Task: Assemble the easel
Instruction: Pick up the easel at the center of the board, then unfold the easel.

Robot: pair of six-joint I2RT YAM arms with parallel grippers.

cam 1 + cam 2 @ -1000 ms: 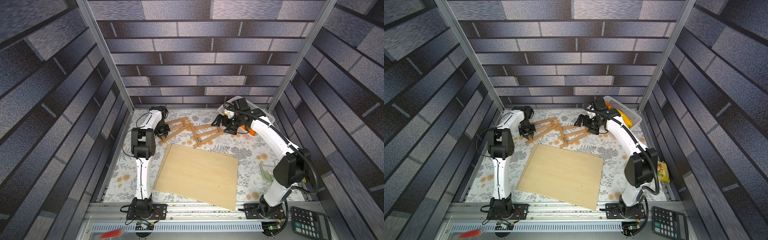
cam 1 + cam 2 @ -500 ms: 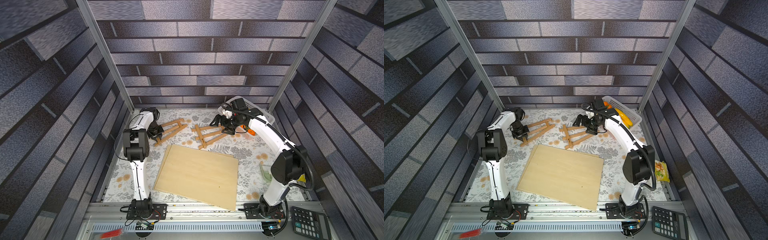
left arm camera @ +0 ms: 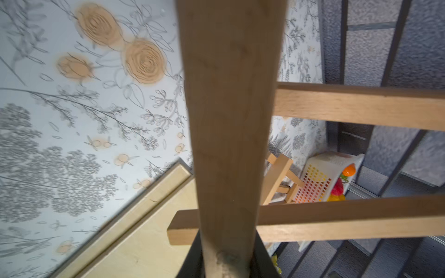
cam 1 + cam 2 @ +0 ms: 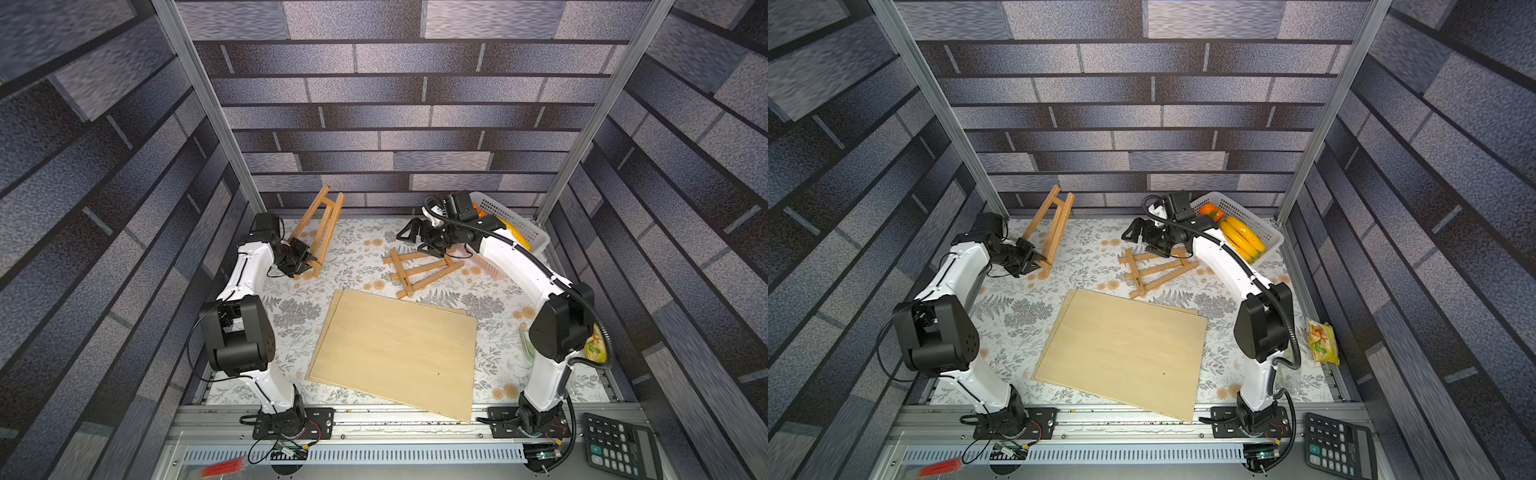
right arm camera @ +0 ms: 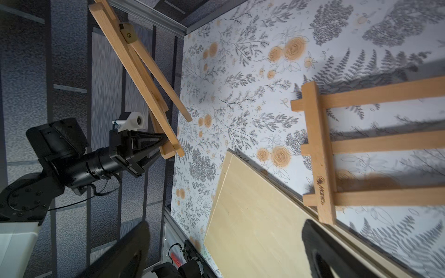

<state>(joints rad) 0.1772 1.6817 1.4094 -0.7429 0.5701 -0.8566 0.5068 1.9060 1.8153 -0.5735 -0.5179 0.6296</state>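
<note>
The easel is in two wooden parts. My left gripper is shut on the lower end of a ladder-like frame with a hinged leg, held tilted up toward the back wall. In the left wrist view its bar fills the space between my black fingers. The other frame, with three rails and a crossbar, lies flat on the floral table. My right gripper hovers open just behind it, holding nothing; the right wrist view shows that frame beyond its spread fingers.
A large plywood board lies in the middle front of the table. A white basket with bananas and an orange fruit stands at the back right. A snack packet lies at the right edge, and a calculator on the front rail.
My left gripper has pulled its frame leftward, away from the other frame, and swung it up from lying flat to leaning toward the back wall. The right gripper stays open near the lying frame.
</note>
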